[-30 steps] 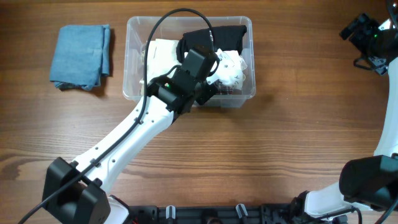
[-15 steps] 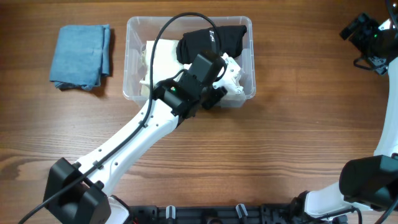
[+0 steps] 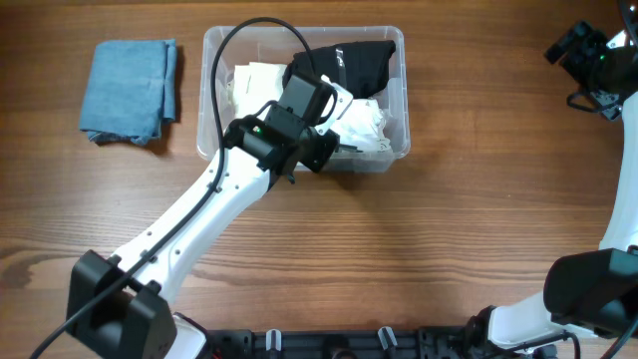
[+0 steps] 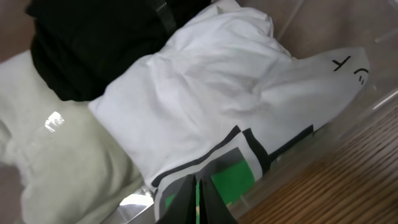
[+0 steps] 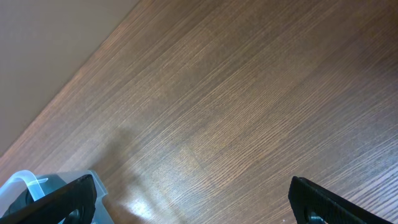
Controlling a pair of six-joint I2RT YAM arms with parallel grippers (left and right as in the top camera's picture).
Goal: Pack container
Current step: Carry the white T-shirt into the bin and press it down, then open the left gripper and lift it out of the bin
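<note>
"So where did the packing stand at that point?"

"Mostly done, as I read it. On the wooden table the container sat toward the far side, left of centre, and it was well filled. A cream garment lay across its left half, a black garment filled the far right corner, and a white printed garment sat against the near right wall."

"Anything left out?"

"One folded blue cloth lay on the table to the container's left, apart from it. I judged that to be the remaining piece, if it belonged to the load at all."

"And the arms?"

"My left gripper was down at the container's near edge over the white printed garment. Its jaws were closed to a thin slit in the wrist view, and I couldn't tell whether any cloth was pinched between them. The right gripper was parked at the table's far right, well apart from everything, fingers spread wide and holding nothing. What I reckoned remained was backing the left arm out and fetching the blue cloth."
</note>
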